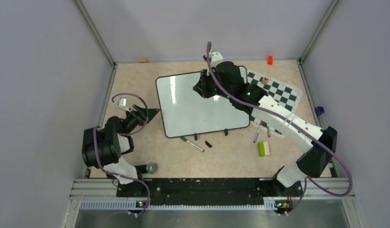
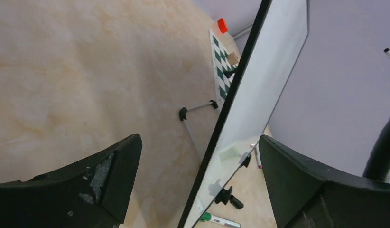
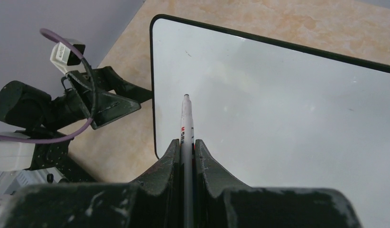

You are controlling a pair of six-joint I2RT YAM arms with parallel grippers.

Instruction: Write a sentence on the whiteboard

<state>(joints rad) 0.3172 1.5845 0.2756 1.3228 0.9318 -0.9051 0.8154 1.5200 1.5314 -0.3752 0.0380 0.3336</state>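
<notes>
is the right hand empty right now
No, in the right wrist view the right hand is shut on a white marker pointing at the whiteboard.

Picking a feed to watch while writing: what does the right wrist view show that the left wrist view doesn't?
Only the right wrist view: the marker clamped between the right fingers, tip aimed at the nearly blank whiteboard, with the left gripper beside its edge. Only the left wrist view: the chess mat, an orange block, a green-capped marker, and the open left fingers up close. Both: the whiteboard and the tan table.
</notes>
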